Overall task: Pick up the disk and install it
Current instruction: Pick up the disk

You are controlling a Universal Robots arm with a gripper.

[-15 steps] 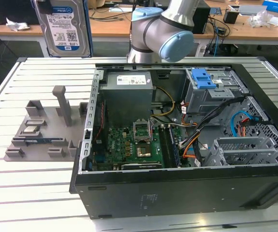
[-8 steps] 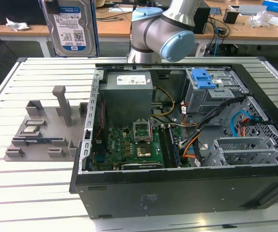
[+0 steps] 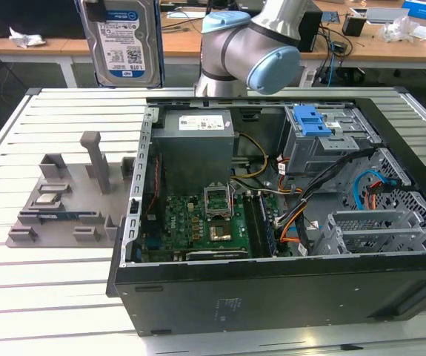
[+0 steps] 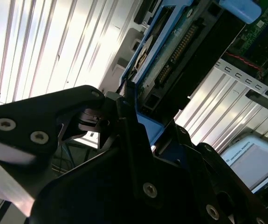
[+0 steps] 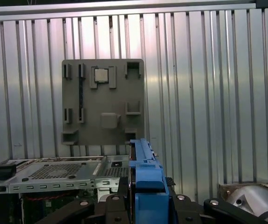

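The disk [image 3: 120, 41] hangs upright high above the table at the exterior view's left, silver with a white-and-blue label facing the camera. In the second wrist view its circuit-board underside [image 4: 171, 51] and blue side rail show close up. My gripper [image 4: 134, 116] is shut on the disk's edge, with black fingers [image 4: 73, 112] pressing on each side of the blue frame. In the first wrist view the disk's blue frame [image 5: 145, 177] stands edge-on between the fingers of the gripper [image 5: 145, 207], above the corner of the case.
An open computer case [image 3: 272, 289] lies on the slatted metal table, with a motherboard [image 3: 205, 222], cables and a drive cage with a blue latch [image 3: 309, 119]. A grey fixture plate [image 3: 64, 215] at the exterior view's left holds a small silver chip [image 3: 47, 199].
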